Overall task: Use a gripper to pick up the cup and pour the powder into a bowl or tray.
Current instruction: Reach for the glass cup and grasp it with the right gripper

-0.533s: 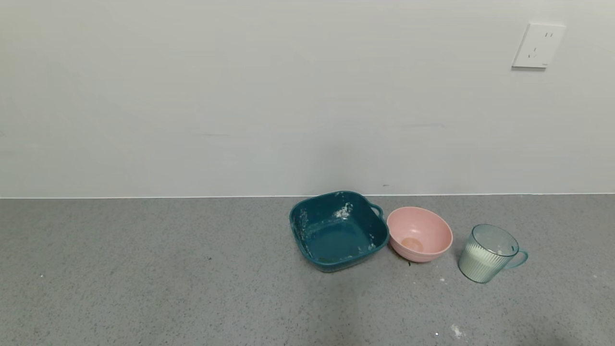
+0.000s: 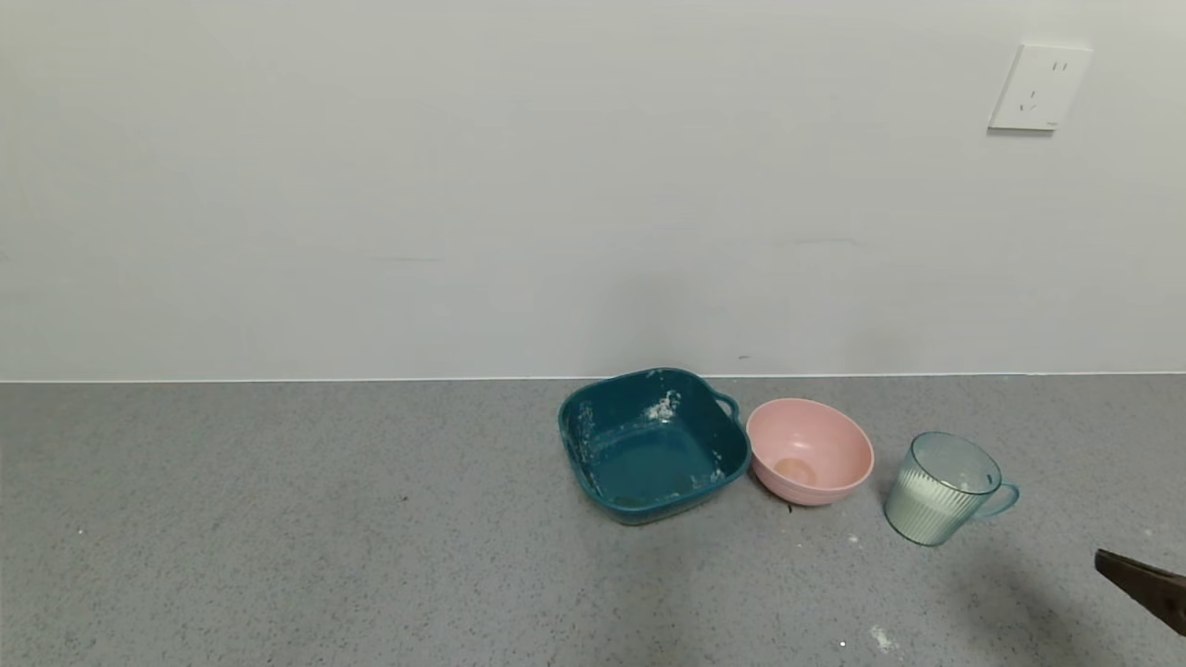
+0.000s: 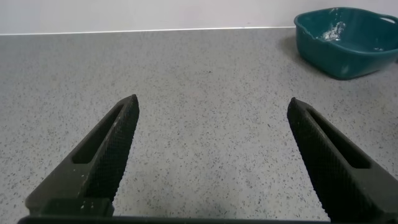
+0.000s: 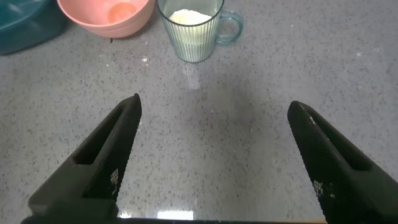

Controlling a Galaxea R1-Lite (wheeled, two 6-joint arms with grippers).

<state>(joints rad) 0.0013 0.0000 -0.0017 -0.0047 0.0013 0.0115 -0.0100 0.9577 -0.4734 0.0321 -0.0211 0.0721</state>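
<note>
Nearest the robot, the right gripper [image 4: 211, 158] hangs over the speckled grey stone-look countertop [image 2: 278, 519] w/ its 2 black ribbed fingers [image 4: 106, 155] spread wide, nothing between them; in the head view only a dark tip of it shows at the right edge [image 2: 1144, 585]. The left gripper [image 3: 211, 155] sits well above bare counter well to the left, fingers [image 3: 102, 155] likewise spread apart & empty.

Beyond the right gripper, ahead of its gap and apart from it, stands the translucent pale blue-green ribbed plastic cup [image 2: 938, 489] [image 4: 191, 31], upright on the counter, loop handle pointing away from the bowl. The fine white powder [image 4: 188, 17] fills approx. the lower half of it, inside the cup, none poured. A few white specks [image 2: 878, 636] lie on the counter near it.

Just left of the cup, apart from it, is the round pink plastic bowl [image 2: 809, 451] [image 4: 106, 15], w/ what looks like a pale tan patch at its bottom, hard to say what. Next left, touching or nearly touching the bowl, the square dark teal dish w/ handles [image 2: 651, 443] [image 3: 348, 40], white smears on its inner walls.

Farthest back: the plain white wall [image 2: 463, 185] w/ 1 white socket plate [image 2: 1039, 88] upper right
</note>
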